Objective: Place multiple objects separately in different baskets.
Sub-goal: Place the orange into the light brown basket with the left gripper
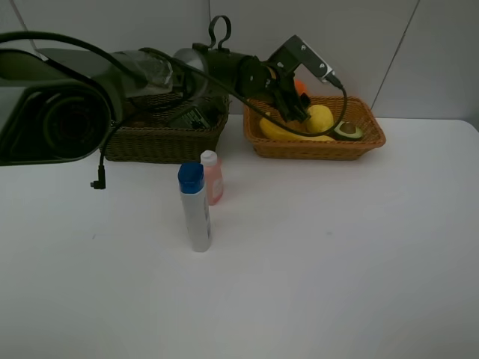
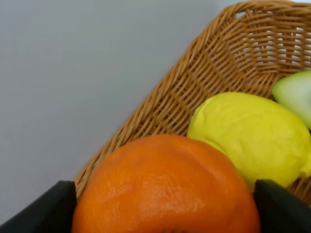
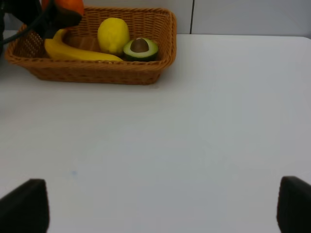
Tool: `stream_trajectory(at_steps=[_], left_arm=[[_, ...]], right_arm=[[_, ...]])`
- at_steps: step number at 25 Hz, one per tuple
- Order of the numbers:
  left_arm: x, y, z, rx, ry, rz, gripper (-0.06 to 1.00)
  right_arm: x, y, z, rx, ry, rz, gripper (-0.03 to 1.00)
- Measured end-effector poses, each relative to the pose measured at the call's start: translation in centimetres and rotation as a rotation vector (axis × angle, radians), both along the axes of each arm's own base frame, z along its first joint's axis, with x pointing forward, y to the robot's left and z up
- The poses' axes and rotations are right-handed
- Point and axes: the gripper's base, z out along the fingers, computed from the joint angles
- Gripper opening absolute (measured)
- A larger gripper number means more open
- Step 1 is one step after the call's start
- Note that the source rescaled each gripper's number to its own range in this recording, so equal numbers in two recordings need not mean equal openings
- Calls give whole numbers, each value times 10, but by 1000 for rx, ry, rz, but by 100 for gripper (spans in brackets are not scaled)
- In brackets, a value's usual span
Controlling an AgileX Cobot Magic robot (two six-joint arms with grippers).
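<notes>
My left gripper (image 1: 298, 105) hangs over the back left corner of the orange-tan basket (image 1: 314, 148), shut on the orange (image 2: 165, 184), which fills the gap between both fingertips. The orange (image 1: 301, 85) peeks out behind the fingers. In that basket lie the banana (image 1: 288, 131), the lemon (image 1: 320, 117) and the halved avocado (image 1: 348, 130), cut side up. The white blue-capped bottle (image 1: 196, 209) and the small pink bottle (image 1: 212, 178) stand upright on the table, in front of the dark basket (image 1: 161, 142). Over bare table my right gripper (image 3: 158, 206) is open and holds nothing.
The left arm (image 1: 187, 71) stretches across the dark basket and hides most of what is in it. A black cable (image 1: 101, 176) dangles at that basket's left end. A light wall stands close behind both baskets. White tabletop (image 1: 337, 254) spreads in front of them.
</notes>
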Motion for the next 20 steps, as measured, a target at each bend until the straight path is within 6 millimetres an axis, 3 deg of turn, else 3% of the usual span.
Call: stream_trajectory(at_steps=[14, 20], left_arm=[[0, 0, 0, 1, -3, -1, 93], [1, 0, 2, -3, -25, -3, 99]], right_arm=[[0, 0, 0, 0, 0, 0, 98], [0, 0, 0, 0, 0, 0, 98]])
